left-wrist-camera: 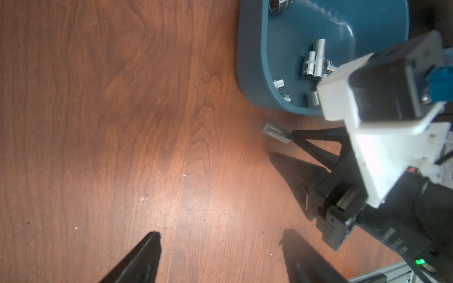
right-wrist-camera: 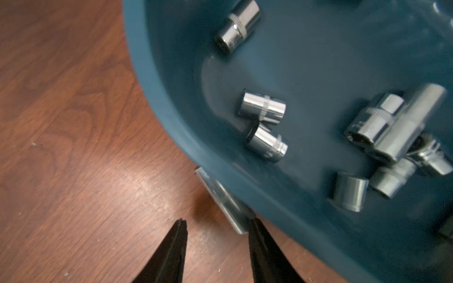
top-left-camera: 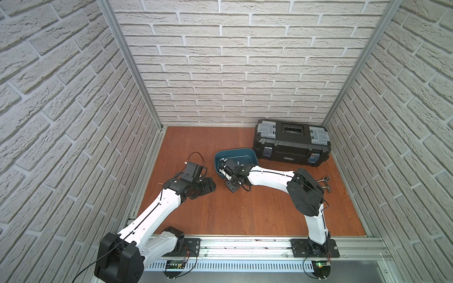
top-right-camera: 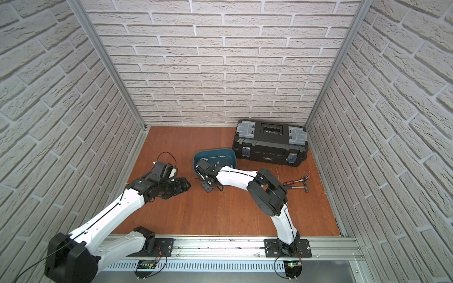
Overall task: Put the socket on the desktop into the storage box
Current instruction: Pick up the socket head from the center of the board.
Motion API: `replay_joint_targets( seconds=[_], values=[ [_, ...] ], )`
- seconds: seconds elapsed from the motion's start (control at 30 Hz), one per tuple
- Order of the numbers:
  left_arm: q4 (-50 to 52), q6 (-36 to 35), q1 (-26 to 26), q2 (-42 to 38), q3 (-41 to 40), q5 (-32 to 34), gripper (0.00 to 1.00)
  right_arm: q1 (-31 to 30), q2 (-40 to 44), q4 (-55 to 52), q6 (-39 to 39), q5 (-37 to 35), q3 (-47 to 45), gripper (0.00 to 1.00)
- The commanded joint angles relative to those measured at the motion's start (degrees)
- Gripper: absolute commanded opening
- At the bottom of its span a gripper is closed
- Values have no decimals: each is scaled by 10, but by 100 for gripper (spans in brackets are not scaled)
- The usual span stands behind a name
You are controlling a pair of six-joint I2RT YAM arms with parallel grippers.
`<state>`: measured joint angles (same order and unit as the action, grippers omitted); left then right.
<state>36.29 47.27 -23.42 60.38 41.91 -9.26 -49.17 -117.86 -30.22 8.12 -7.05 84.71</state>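
A long chrome socket [right-wrist-camera: 220, 201] lies on the reddish-brown desktop [right-wrist-camera: 73, 122], tight against the outer wall of the teal storage box [right-wrist-camera: 171, 127]. My right gripper [right-wrist-camera: 217, 221] is open low over the desktop. One of its fingertips [right-wrist-camera: 253, 224] is at the socket's near end, and the other stands apart over bare wood. The left wrist view shows that socket [left-wrist-camera: 274, 133] at the right gripper's fingertip. Several chrome sockets [right-wrist-camera: 264, 110] lie inside the box. My left gripper [left-wrist-camera: 220, 235] is open over bare wood, left of the box [top-left-camera: 235, 152].
A black toolbox [top-left-camera: 291, 144] with grey latches stands at the back right, just right of the box. A ratchet wrench [top-right-camera: 297, 180] and a hammer [top-right-camera: 299, 188] lie near the right wall. Brick-pattern walls close in three sides.
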Motion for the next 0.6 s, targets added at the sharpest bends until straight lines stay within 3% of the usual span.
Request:
replay_joint_targets(
  seconds=[0.0, 0.57],
  values=[
    [4, 3, -1, -4, -6, 6, 82, -7, -8, 6, -11, -10, 18, 46],
    [-8, 11, -3, 2, -10, 6, 82, -28, -26, -5, 5, 0, 30, 33]
  ],
)
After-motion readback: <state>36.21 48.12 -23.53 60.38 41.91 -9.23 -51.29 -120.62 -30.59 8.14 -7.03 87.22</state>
